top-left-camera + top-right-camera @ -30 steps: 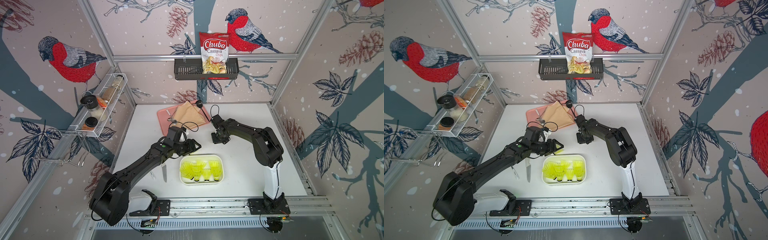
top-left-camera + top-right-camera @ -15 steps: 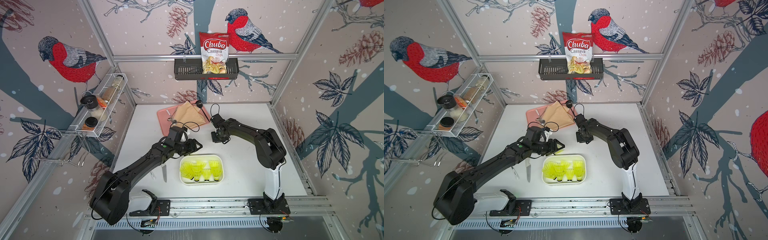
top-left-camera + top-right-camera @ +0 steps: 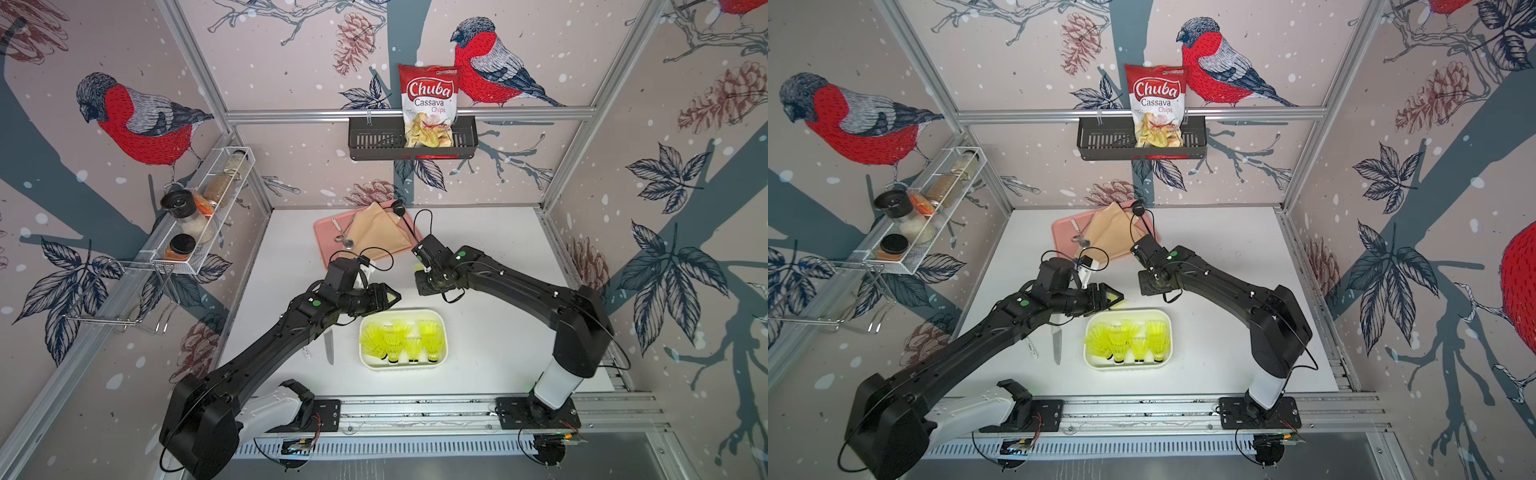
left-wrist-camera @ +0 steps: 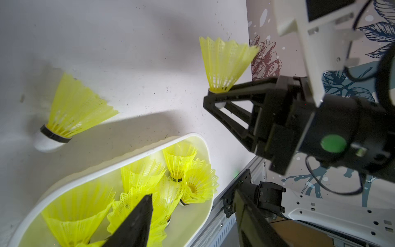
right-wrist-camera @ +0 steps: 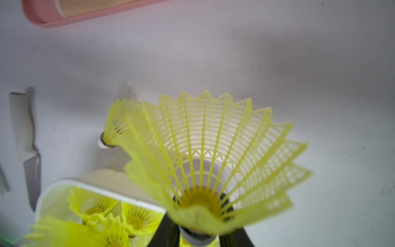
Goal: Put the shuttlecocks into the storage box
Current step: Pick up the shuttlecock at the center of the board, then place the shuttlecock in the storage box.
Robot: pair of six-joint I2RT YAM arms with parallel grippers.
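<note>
1. White storage box (image 3: 444, 340) on the table (image 3: 498, 249), near the front rail (image 3: 415, 409); yellow shuttlecocks (image 3: 395, 336) packed inside.
2. Left gripper (image 3: 392, 296) just behind the box's far left corner; yellow shows between its fingers.
3. Right gripper (image 3: 420, 276) further back, clear of the box; sliver of a yellow shuttlecock (image 3: 417, 267) at its tip.
4. Knife (image 3: 329, 347) on the table just left of the box.
5. Pink tray (image 3: 326, 232) at the back carries a tan cloth (image 3: 378, 232) and a spoon (image 3: 344, 240).

White storage box (image 3: 402, 366), lower centre, holds several neon-yellow shuttlecocks (image 3: 395, 336), skirts up. A loose shuttlecock (image 4: 70, 115) lies sideways beside it; a lifted shuttlecock (image 4: 224, 62) is clamped by its tip.
</note>
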